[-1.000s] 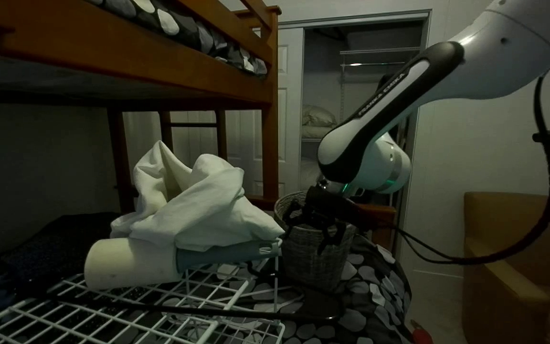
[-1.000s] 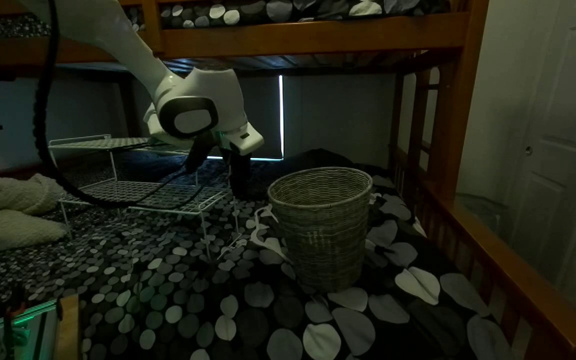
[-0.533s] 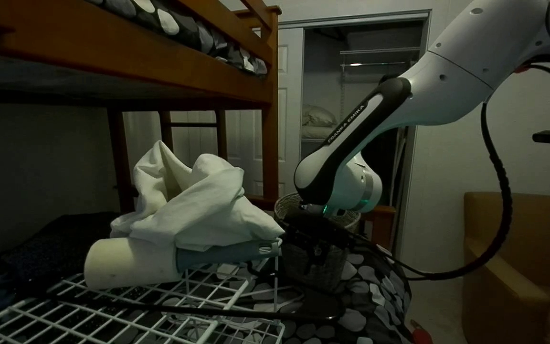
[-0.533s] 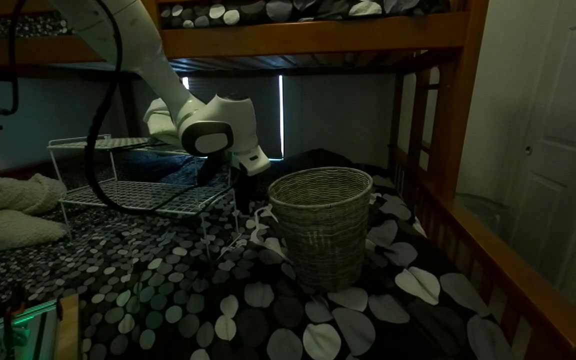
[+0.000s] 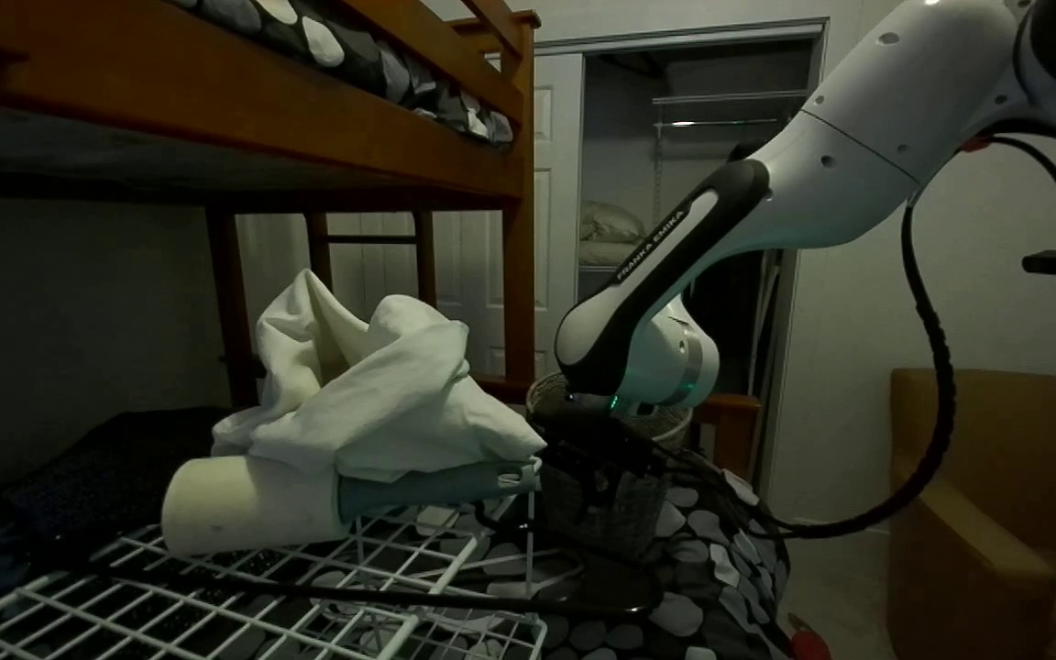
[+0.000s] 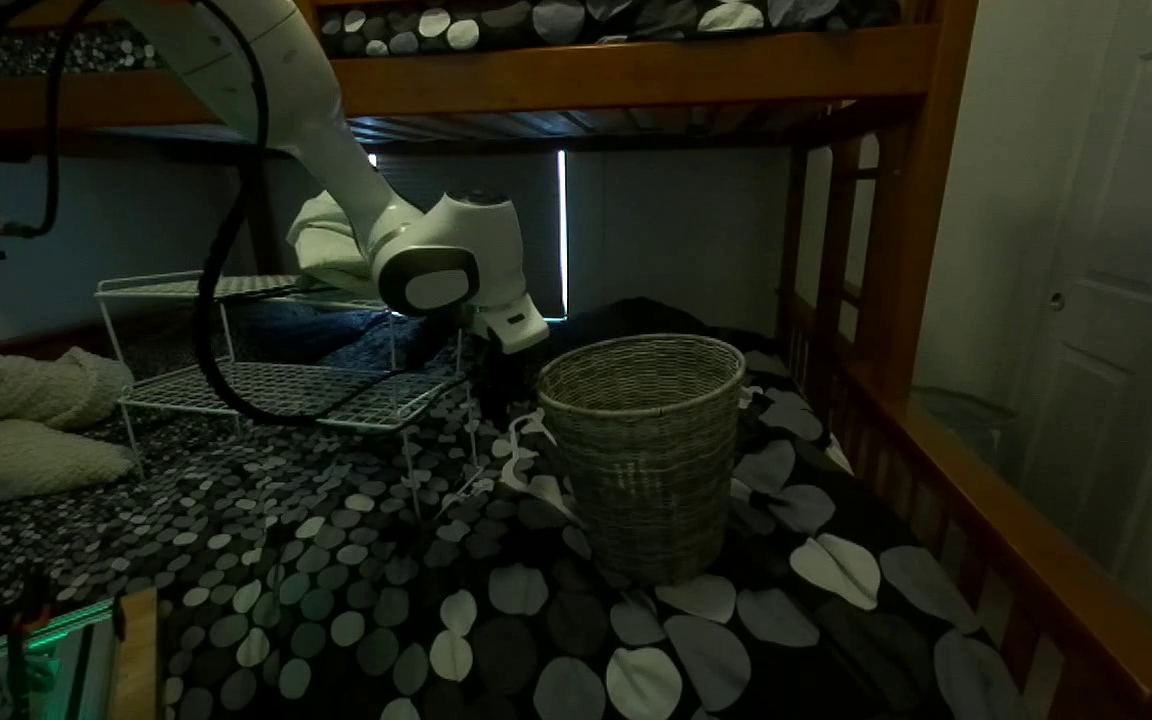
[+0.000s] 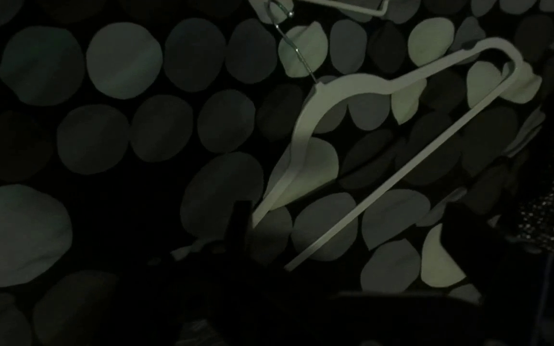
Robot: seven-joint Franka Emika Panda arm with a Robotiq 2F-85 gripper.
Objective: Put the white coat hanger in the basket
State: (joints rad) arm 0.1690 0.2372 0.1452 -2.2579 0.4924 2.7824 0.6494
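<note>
The white coat hanger [image 7: 358, 86], with a metal hook, lies on the dotted bedding in the wrist view. Part of it shows as a white strip beside the basket in an exterior view [image 6: 514, 470]. My gripper [image 7: 346, 218] is open, its dark fingers wide apart. The left finger overlaps the hanger's near end, which is hidden in the dark; contact cannot be told. In an exterior view the gripper [image 5: 603, 481] hangs low in front of the basket. The round wicker basket [image 6: 646, 480] stands upright, its visible inside bare; it also shows, partly covered, in an exterior view [image 5: 551, 394].
A white wire rack [image 6: 266, 385] stands left of the basket, with a white cloth [image 5: 381, 394] and a pale roll [image 5: 248, 504] on top. The upper bunk [image 6: 626, 80] hangs above. A wooden bed rail [image 6: 1016, 560] runs along the right. The arm's black cable loops near the rack.
The arm has moved down and towards the basket's side, bringing the gripper low over the bedding, with only a small shift in the last half second. The basket and rack have not moved.
</note>
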